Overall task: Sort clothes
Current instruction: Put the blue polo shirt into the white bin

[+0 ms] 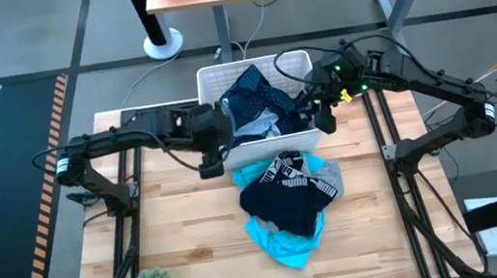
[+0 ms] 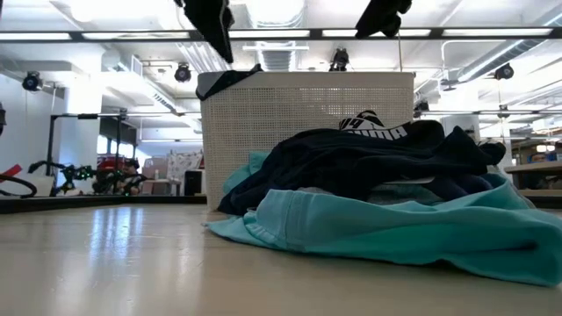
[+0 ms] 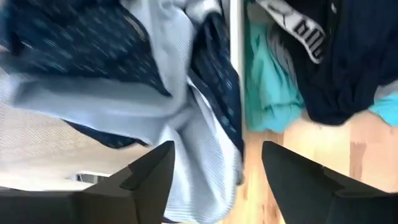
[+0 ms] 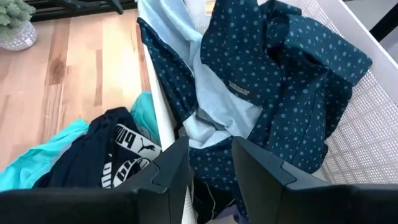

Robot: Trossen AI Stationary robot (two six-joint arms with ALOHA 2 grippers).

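Hovering over the white basket (image 1: 288,62) at the far edge of the surface (image 1: 187,255), both end effectors are poised above the clothes that still need sorting. The left end effector (image 3: 214,168) hangs over the basket's near-left corner with its fingers spread wide and nothing between them, directly above a light blue garment (image 3: 186,130) that spills over the rim; that placement looks like the start of a descent to pinch the draped cloth. The right end effector (image 4: 210,163) sits over the basket's right side, fingers apart by a narrower gap and also empty, aimed at the navy patterned garment (image 4: 292,74).

The navy garment lies crumpled in the basket with no clear long axis, its label facing up. The light blue one runs from the basket's middle over the near-left corner, its free end pointing toward the surface's left edge.

Just in front of the basket, mid-surface, rests a separate heap: a black garment with lettered waistband (image 1: 286,184) on top of a turquoise piece (image 1: 277,237), probably items already pulled out.
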